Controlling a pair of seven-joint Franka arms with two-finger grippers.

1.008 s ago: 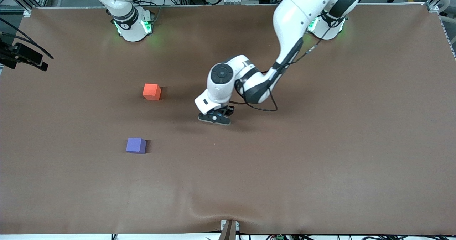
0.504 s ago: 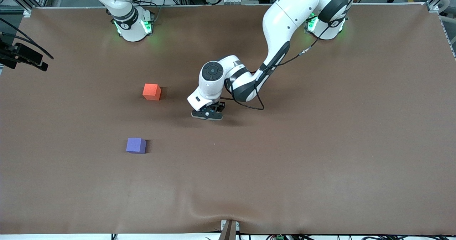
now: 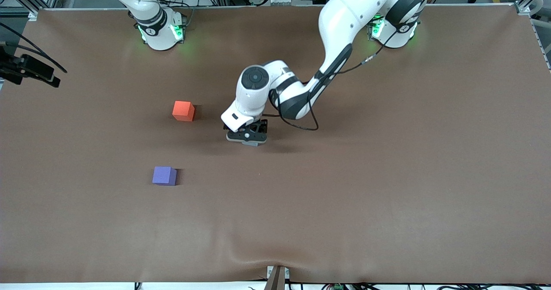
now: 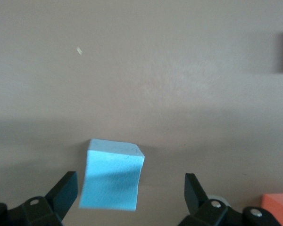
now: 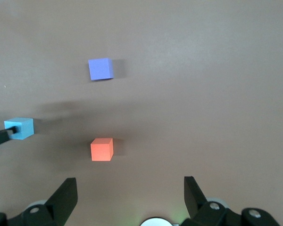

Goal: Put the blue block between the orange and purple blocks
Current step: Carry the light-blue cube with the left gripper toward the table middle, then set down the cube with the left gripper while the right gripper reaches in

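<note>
The blue block (image 4: 111,181) lies on the table below the open fingers of my left gripper (image 4: 129,193), nearer one finger than the other. In the front view my left gripper (image 3: 247,140) is low over the table's middle and its hand hides the block. The block also shows in the right wrist view (image 5: 19,128). The orange block (image 3: 183,110) lies toward the right arm's end. The purple block (image 3: 164,176) lies nearer the front camera than the orange one. My right gripper (image 5: 129,195) is open and empty, high over the orange block (image 5: 102,149) and purple block (image 5: 100,68).
The brown table mat (image 3: 387,174) has a raised wrinkle at its front edge (image 3: 258,262). The right arm's base (image 3: 159,27) stands at the table's back edge, and that arm waits. My black right gripper (image 3: 30,68) juts in at the right arm's end.
My left gripper has moved low across the table toward the orange block and the right arm's end. The orange and purple blocks have not moved.
</note>
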